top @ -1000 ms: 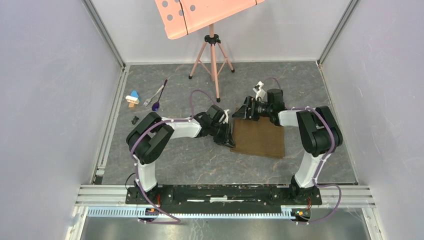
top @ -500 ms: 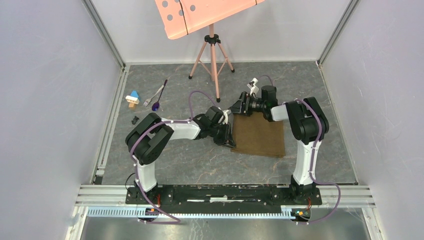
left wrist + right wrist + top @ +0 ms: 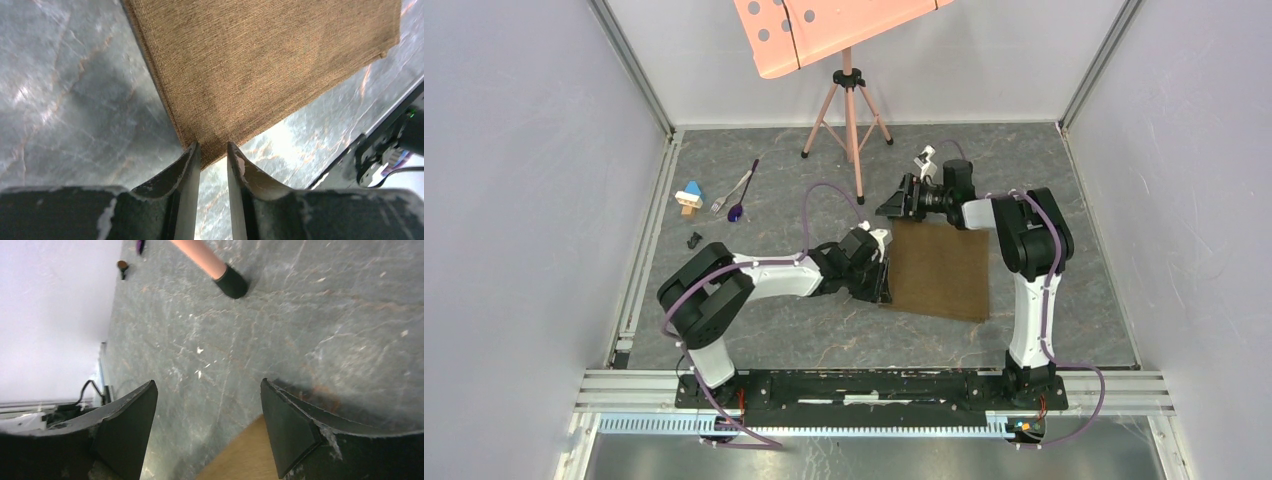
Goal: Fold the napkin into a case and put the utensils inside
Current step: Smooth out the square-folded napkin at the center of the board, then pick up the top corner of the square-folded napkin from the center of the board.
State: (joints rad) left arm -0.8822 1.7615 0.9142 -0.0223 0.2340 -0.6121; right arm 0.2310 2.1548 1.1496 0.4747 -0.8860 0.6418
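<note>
The olive-brown napkin (image 3: 939, 268) lies flat and unfolded on the table. It fills the top of the left wrist view (image 3: 260, 60). My left gripper (image 3: 884, 285) is at its near-left corner. In the left wrist view (image 3: 212, 145) the jaws stand a narrow gap apart, the corner lies at their tips and table shows between them. My right gripper (image 3: 894, 203) is wide open and empty just past the far-left corner, whose tip shows between its jaws (image 3: 240, 455). The silver fork (image 3: 727, 197) and the purple-bowled spoon (image 3: 738, 208) lie together at the far left.
A pink music stand's tripod (image 3: 849, 110) stands at the back middle, with one foot (image 3: 230, 282) just beyond my right gripper. A blue, white and tan toy block (image 3: 689, 196) and a tiny black piece (image 3: 694, 240) lie by the left wall.
My right gripper has moved back and to the left, off the napkin's far edge. My left arm has shifted and turned a little. The napkin's far edge now lies a little further back.
</note>
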